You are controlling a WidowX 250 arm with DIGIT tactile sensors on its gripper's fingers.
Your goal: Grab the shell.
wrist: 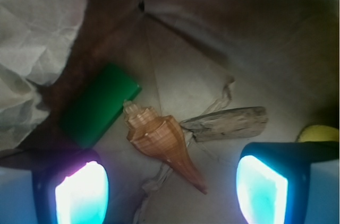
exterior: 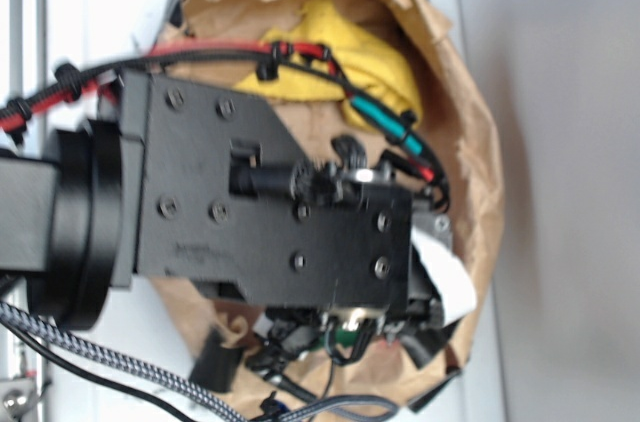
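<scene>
In the wrist view the shell [wrist: 162, 141], orange-brown and ridged, lies on crumpled brown paper with its long tip pointing down-right toward the space between my fingers. My gripper [wrist: 171, 189] is open, its two glowing pads [wrist: 82, 195] wide apart, and only the shell's pointed tip reaches in between them. Nothing is held. In the exterior view the gripper's black body [exterior: 270, 212] reaches down into the paper bag [exterior: 470, 152] and hides the shell.
A flat green block [wrist: 98, 104] lies just left of the shell, touching its blunt end. A brown wood piece [wrist: 226, 123] lies to its right. A yellow object [exterior: 350, 57] sits at the bag's back. The bag's crumpled walls rise all round.
</scene>
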